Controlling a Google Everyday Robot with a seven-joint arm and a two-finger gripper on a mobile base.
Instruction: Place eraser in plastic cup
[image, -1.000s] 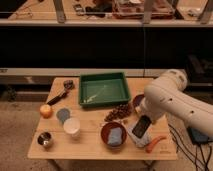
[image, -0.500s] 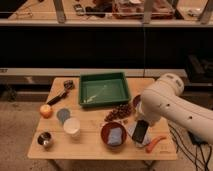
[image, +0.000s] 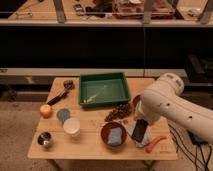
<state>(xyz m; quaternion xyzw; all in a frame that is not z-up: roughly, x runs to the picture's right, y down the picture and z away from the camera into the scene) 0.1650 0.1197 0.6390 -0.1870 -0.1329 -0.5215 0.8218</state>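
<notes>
We see the wooden table (image: 95, 149) with the white robot arm (image: 172, 107) reaching in from the right. The gripper (image: 140, 121) is well above the table's right side, hidden behind the arm's own bulk, so we cannot tell how it stands.

The green tray (image: 103, 89) lies far centre, the red bowl (image: 114, 135) near centre holds a grey pad (image: 115, 136). The plastic cup (image: 72, 127) stands left of the bowl, well apart from the arm.

The eraser (image: 139, 130), black and flat, is tilted just below the gripper, right of the bowl; whether it is held or resting we cannot tell.

Risks, as we judge them: a weak grasp on such a thin block drops it mid-carry; the path left crosses the bowl, so a low sweep clips its rim; the light cup tips if bumped; the orange carrot-like piece (image: 157, 141) nearby gets nudged.
</notes>
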